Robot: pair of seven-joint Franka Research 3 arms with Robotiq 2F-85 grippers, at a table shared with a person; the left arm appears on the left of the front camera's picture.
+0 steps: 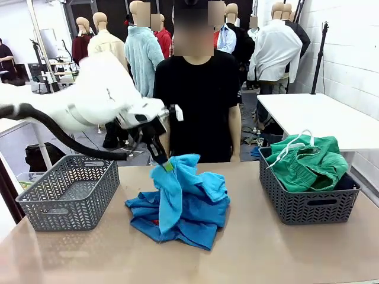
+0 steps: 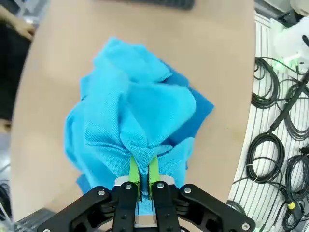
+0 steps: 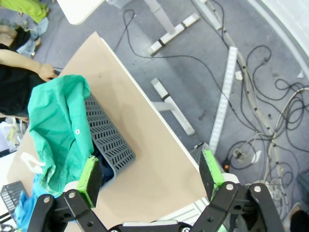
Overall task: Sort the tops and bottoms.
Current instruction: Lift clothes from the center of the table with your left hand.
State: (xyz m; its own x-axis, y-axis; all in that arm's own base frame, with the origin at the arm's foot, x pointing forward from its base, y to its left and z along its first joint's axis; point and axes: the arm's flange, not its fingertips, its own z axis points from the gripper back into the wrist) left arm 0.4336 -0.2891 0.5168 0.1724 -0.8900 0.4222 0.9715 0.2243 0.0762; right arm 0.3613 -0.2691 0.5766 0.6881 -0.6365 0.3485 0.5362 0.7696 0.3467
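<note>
Left fingers [image 2: 137, 169] [image 1: 166, 164]: clenched on a pinched fold of the turquoise shirt [image 2: 140, 111] [image 1: 177, 189], with a ridge of cloth pressed between the two green pads. The shirt hangs from the fingers in a tent shape, its lower part spreading onto the desk [image 1: 266, 248] directly below.

Under the turquoise shirt, and showing past its edges, lies the blue shirt [image 1: 195, 228] [image 2: 198, 108], flat and crumpled on the desk. A small red mark [image 1: 155, 222] shows on its near left part.

To one side of the left fingers, near the desk's left end, stands a grey slotted basket [image 1: 71, 195]. Beyond the fingers, at the far edge of the desk, stands a person [image 1: 204, 100] in a black top.

Right fingers [image 3: 90, 175]: released and spread wide, grasping nothing, held high over the desk's right end. Below them stands a second grey basket [image 3: 111, 140] [image 1: 308, 207]. It holds the green pants [image 3: 58, 121] [image 1: 308, 163], heaped over the rim, with a white drawstring [image 1: 290, 148] looped on top. A dark navy garment [image 1: 346, 182] lies beneath the pants inside the same basket. Past the desk's edge, cables [image 3: 270, 121] trail across the floor.
</note>
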